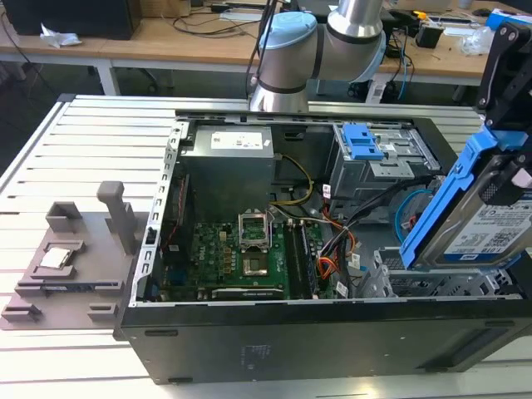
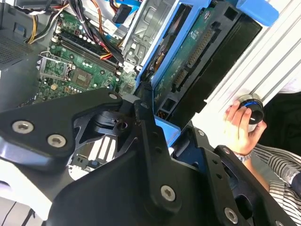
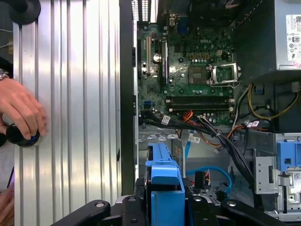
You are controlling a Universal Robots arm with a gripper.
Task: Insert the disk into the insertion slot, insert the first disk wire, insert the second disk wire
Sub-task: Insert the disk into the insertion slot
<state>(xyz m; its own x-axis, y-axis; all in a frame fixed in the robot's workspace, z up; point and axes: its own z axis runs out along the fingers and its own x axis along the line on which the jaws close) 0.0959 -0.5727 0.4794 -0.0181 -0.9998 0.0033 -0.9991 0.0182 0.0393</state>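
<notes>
The disk (image 1: 470,218), silver with a white label in its blue carrier, hangs tilted in the air at the exterior view's right. It is above the open computer case (image 1: 291,341) and not yet in its bay. The tool (image 1: 509,125) is closed on it, gripping the blue carrier. In the second wrist view the tool (image 2: 162,120) holds the disk (image 2: 197,61) with its green circuit side showing.

The insertion slot (image 1: 391,281), a grey perforated cage, lies just below the disk's lower edge, apart from it. The second disk wire (image 1: 409,208) loops light blue beside the slot, unplugged, and its dark plug lies loose in the first wrist view (image 3: 200,179). The taller cage (image 1: 366,145) with its blue tab stands behind, and the motherboard (image 1: 241,258) lies further off towards the exterior view's left.

By my judgement the first step, seating the disk, is in hand. It calls for levelling the disk and lining its carrier up with the slot's walls while keeping clear of the blue cable.

A person's hand (image 3: 21,113) rests on a dark knob (image 3: 19,136) on the ribbed counter (image 3: 80,94) beside the case.

The disk runs off the exterior view's right edge and covers much of the slot's mouth. Which cable is the first disk wire I cannot tell.
</notes>
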